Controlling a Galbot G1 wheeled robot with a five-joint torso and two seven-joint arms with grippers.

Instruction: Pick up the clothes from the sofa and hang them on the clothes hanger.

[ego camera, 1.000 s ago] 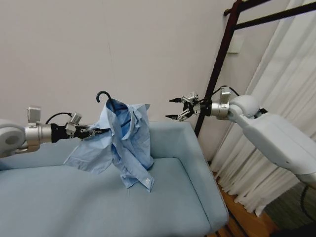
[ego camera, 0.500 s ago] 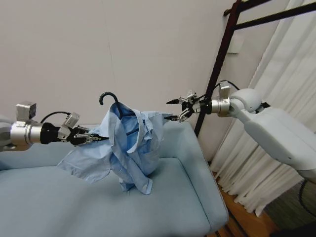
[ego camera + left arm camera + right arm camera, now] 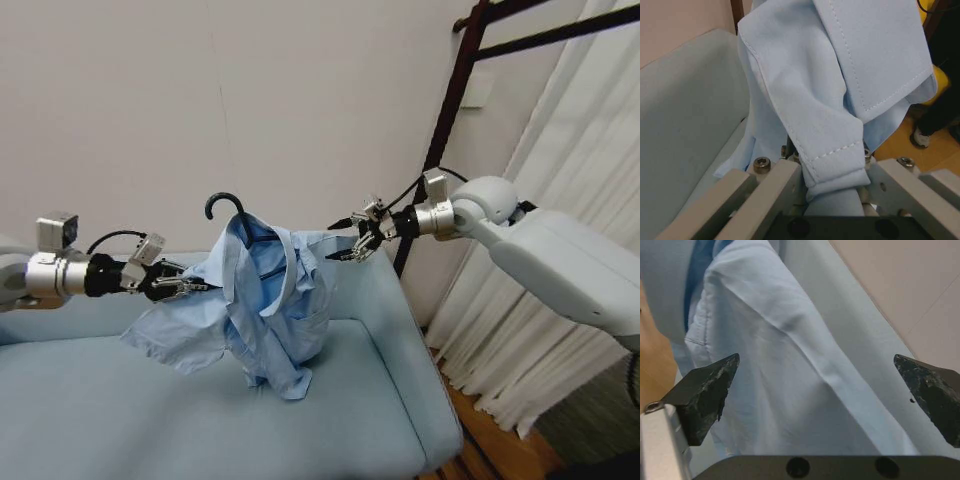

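The left gripper had its fingers pinched on a fold of the blue shirt, which was draped on its hanger above the sofa; the right gripper had its fingers wide at the far shoulder, and a clumsy closing there might have tugged the cloth off the hanger.

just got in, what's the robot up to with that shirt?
The left gripper is shut on the light blue shirt, holding it, draped on a black hook-topped hanger, above the pale blue sofa. The right gripper is open at the shirt's other shoulder, fingers either side of the fabric. The shirt is not yet on the dark wooden rack to the right.
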